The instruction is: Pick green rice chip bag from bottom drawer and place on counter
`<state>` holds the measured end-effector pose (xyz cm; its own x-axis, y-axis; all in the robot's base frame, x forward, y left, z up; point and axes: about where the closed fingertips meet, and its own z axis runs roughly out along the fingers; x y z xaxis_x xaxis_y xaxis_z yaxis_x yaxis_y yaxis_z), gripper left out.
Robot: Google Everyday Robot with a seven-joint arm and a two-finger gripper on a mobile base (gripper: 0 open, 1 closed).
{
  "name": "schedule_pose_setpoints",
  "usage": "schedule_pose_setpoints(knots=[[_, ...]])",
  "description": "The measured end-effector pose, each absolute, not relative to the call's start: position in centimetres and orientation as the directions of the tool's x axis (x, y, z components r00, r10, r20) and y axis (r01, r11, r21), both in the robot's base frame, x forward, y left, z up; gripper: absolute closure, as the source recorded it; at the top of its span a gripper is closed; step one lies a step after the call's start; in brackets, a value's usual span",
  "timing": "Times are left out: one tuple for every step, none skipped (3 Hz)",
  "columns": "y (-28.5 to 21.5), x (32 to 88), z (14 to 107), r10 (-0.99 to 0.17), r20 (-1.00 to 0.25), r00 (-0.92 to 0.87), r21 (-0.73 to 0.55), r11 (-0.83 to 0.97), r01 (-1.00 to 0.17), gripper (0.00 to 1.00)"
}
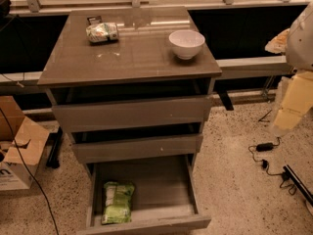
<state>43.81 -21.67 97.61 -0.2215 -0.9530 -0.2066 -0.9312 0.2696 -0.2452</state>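
Note:
The green rice chip bag (pixel 117 201) lies flat in the left part of the open bottom drawer (pixel 146 224), which is pulled out toward me. The two drawers above stand slightly ajar. The counter (pixel 127 58) is the glossy grey-brown top of the cabinet. My arm comes in at the right edge of the view, and its cream-coloured gripper end (pixel 289 109) hangs beside the cabinet, at about the height of the top drawer. It is well to the right of the bag and higher than it, and touches nothing.
A white bowl (pixel 186 43) stands on the counter's right side. A pale whitish-green packet (pixel 102 32) lies at its back left. A cardboard box (pixel 17 151) sits on the floor to the left. Cables and a power adapter (pixel 265 146) lie on the floor to the right.

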Motion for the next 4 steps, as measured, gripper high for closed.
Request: schedule_pose_setpoints(knots=[[-21.7,43.8,97.6,-0.953,-0.207,-0.221,-0.245,0.27,-0.931,0.0],[-20.2,44.2,96.4,-0.947,-0.249,-0.202,-0.229,0.261,-0.938,0.0],[-18.3,44.5,94.5,-0.931,-0.315,-0.182,-0.215,0.257,-0.942,0.0],[-16.2,45.5,91.2,-0.911,-0.379,-0.162,-0.201,0.252,-0.947,0.0]])
